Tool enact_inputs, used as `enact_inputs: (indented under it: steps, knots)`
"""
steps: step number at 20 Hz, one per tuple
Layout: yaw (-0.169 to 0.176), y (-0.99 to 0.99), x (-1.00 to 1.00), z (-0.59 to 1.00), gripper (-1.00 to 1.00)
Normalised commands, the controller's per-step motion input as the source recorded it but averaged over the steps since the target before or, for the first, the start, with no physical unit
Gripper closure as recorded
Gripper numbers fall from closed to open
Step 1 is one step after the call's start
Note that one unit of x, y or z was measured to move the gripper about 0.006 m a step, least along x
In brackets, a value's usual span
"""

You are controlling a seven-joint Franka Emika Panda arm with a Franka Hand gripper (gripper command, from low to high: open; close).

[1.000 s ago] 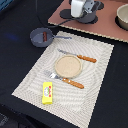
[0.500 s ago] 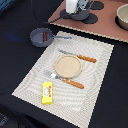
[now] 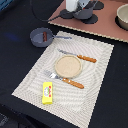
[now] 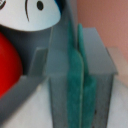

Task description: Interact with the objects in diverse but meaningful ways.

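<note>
My gripper [image 3: 80,6] is at the far edge in the exterior view, over a dark grey pot [image 3: 86,12] on a pink mat [image 3: 105,25]. In the wrist view the gripper [image 4: 77,75] has its teal pads [image 4: 72,85] part open, and nothing shows between them. A round red tomato [image 4: 7,62] lies close beside the fingers, under a white rounded thing with black marks [image 4: 30,12]. The yellow block with red marks [image 3: 47,92] lies on the striped placemat [image 3: 95,95]. A second grey pot [image 3: 41,36] holds a small brown piece.
A tan plate [image 3: 67,65] sits mid-placemat, with a brown-handled knife [image 3: 80,57] on its far side and a brown-handled fork [image 3: 67,80] on its near side. A pale bowl [image 3: 122,16] stands on the pink mat at the exterior view's right. The table is dark.
The gripper has shifted only slightly at the far pot. The things on the placemat have not moved.
</note>
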Motion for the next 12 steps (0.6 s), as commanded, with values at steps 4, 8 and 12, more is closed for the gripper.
enact_inputs:
  steps: [4,8,12]
  knots:
    - [-0.07,0.02,0.51,0.0,1.0]
    - [-0.067,0.02,0.54,-0.01,1.0]
    - [-0.032,0.02,0.28,-0.15,1.0]
